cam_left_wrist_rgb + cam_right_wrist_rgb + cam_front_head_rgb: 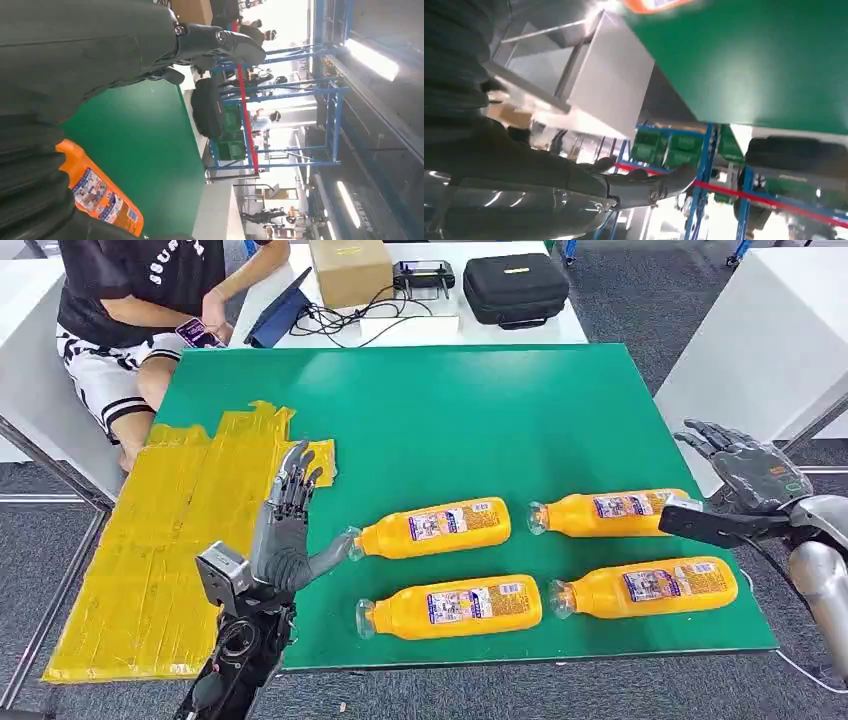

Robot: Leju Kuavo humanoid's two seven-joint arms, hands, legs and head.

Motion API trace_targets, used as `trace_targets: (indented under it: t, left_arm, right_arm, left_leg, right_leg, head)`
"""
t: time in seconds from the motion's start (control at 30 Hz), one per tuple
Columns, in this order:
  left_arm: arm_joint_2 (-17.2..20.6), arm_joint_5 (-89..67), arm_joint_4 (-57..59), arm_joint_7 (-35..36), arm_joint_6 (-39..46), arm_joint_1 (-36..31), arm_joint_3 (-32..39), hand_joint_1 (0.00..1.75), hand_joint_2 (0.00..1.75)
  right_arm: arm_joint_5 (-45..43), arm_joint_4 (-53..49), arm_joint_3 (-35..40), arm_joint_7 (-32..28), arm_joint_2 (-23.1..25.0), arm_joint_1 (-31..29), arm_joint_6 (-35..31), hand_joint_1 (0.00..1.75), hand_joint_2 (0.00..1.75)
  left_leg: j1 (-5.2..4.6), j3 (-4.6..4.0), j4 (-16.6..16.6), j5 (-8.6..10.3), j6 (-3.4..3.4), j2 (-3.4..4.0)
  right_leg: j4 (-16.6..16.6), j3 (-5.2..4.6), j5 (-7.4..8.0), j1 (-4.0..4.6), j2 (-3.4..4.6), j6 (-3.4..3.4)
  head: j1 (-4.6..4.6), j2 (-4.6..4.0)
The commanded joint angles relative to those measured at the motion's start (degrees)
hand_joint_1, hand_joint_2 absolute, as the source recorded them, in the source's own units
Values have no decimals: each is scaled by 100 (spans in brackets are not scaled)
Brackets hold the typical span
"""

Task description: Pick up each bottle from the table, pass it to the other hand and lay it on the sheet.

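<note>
The left hand (285,530) stands upright over the green-topped surface (450,410), fingers spread and straight, holding nothing; its thumb reaches toward the clear cap end of the nearest orange plastic bottle (432,527), but contact cannot be judged. The right hand (745,472) hovers past the surface's right edge, fingers apart and released, grasping nothing.

Four such bottles with printed labels lie flat on the surface in two rows of two, all long axes running left to right, cap ends pointing left toward the left hand. The near-left bottle (452,607) sits just before the first; the far-right bottle (610,512) and near-right bottle (645,589) lie close to the right hand's forearm.

The wrinkled yellow sheet (160,550) covers the surface's left part, bare of bottles. A seated person (150,300) holds a phone beyond the far-left corner.
</note>
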Motion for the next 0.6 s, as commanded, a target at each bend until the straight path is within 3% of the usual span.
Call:
trace_targets:
  t: [0.03, 0.17, 0.27, 0.37, 0.43, 0.5, 0.53, 0.57, 0.6]
  left_arm:
    - [89, 38, 512, -28, 20, -144, 205, 0, 175]
    - [51, 37, 670, -41, -20, -262, 276, 0, 175]
    - [82, 51, 709, -46, 0, -286, 353, 0, 175]
    - [81, 52, 517, 78, 125, -87, 552, 0, 175]
    - [96, 3, 366, 136, 183, 89, 678, 0, 175]
    - [120, -12, 344, 171, 186, 179, 730, 0, 175]
    - [114, -22, 382, 188, 186, 175, 742, 0, 175]
    - [102, -40, 457, 209, 172, 144, 740, 0, 175]
    - [87, -58, 531, 227, 150, 103, 721, 0, 175]
  right_arm:
    - [-74, 1182, 806, -75, 245, -705, 185, 0, 175]
    - [-797, 778, 957, -64, -260, -460, 751, 0, 175]
    - [-1272, -116, 866, -39, -701, 19, 990, 0, 175]
    - [-1099, -1885, 213, 575, -926, 1485, 618, 0, 175]
    - [-435, -2859, -518, 1014, -559, 2703, 277, 0, 175]
    - [257, -3282, -1063, 1205, -6, 3435, -115, 0, 175]
    - [386, -3277, -1248, 1278, 108, 3517, -277, 0, 175]
    - [443, -3203, -1473, 1292, 218, 3533, -356, 0, 175]
    - [449, -3100, -1681, 1270, 265, 3527, -359, 0, 175]
  left_leg:
    - [6, 41, -7, -12, -23, 26]
    - [4, 17, -3, -6, -13, 0]
    - [2, 21, -2, -7, -17, -14]
    - [3, 19, -5, -5, -14, -33]
    - [12, 35, -13, -11, -22, -43]
    - [18, 76, -18, -31, -38, -38]
    - [19, 46, -18, -17, -25, -39]
    - [21, 71, -23, -29, -33, -41]
    - [11, 16, -11, -16, -5, -36]
  right_leg:
    - [-15, 40, -3, 7, 14, -7]
    - [-7, 22, -3, 4, -4, -4]
    - [-5, 26, -10, 1, -20, -5]
    - [-10, 26, -11, 2, -35, -5]
    - [-24, 50, -18, 11, -46, -8]
    - [-34, 93, -36, 19, -50, -15]
    - [-32, 65, -28, 20, -40, 4]
    - [-37, 91, -40, 22, -47, 0]
    - [-17, 30, -22, 12, -32, 8]
  head:
    - [0, 0]
    - [0, 2]
    - [-2, 2]
    - [0, 0]
    - [-2, 2]
    - [0, 2]
    - [2, 0]
    - [-4, 0]
    - [-2, 2]
